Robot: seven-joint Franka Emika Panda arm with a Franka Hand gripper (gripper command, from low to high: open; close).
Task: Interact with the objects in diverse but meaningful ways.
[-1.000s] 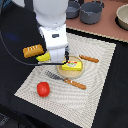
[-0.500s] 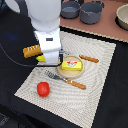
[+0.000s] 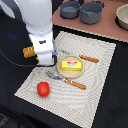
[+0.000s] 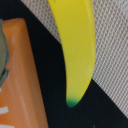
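My gripper [image 3: 45,62] hangs low over the placemat's edge on the exterior view's left, right beside the orange-brown bread loaf [image 3: 28,51]. Its fingers do not show clearly, but they are open. The wrist view shows a yellow banana [image 4: 75,50] with a green tip lying partly on the mat, and the bread loaf [image 4: 25,75] close alongside it. In the exterior view the arm hides the banana. A yellow block with a red label [image 3: 71,65] lies on a small round plate [image 3: 62,70]. The red tomato [image 3: 43,89] rests on the mat's near part.
A woven placemat [image 3: 95,95] covers the dark table. An orange-handled fork [image 3: 51,75] lies near the plate, and another orange-handled utensil [image 3: 89,58] lies beyond it. Two grey pots [image 3: 80,10] and a bowl [image 3: 123,17] stand at the back.
The arm has shifted a little toward the exterior view's left and come down closer to the mat beside the bread loaf. The objects have stayed put.
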